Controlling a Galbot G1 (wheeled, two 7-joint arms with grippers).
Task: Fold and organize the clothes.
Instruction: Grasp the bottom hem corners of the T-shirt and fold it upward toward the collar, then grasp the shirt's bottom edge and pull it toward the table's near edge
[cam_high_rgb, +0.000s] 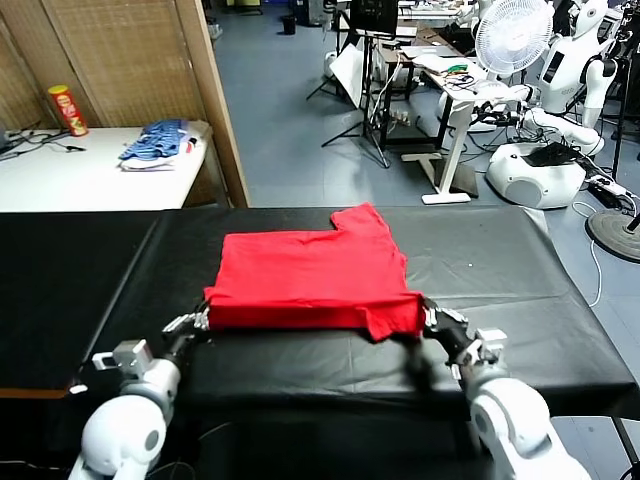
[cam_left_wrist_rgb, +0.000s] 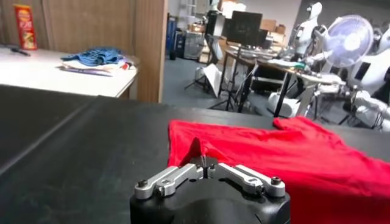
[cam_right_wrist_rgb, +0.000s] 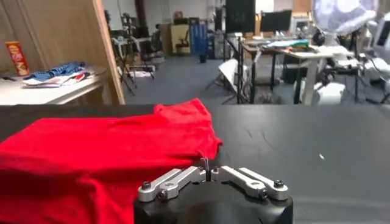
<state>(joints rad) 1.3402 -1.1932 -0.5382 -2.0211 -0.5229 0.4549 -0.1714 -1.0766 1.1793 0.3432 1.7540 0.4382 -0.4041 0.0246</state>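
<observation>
Black, slightly glossy surface (cam_high_rgb: 520, 270), wide, spanning the head view from side to side, faintly creased. Directly on it: one bright red T-shirt (cam_high_rgb: 310, 275), folded flat into a rough rectangle, one sleeve jutting toward the far edge, near edge close to the front rim. Left near corner pinched up off the black sheet into a small peak. Behind to the left, a separate white surface (cam_high_rgb: 60, 175) bearing a blue-and-white garment pile (cam_high_rgb: 160, 143) and a red can (cam_high_rgb: 67, 110).
</observation>
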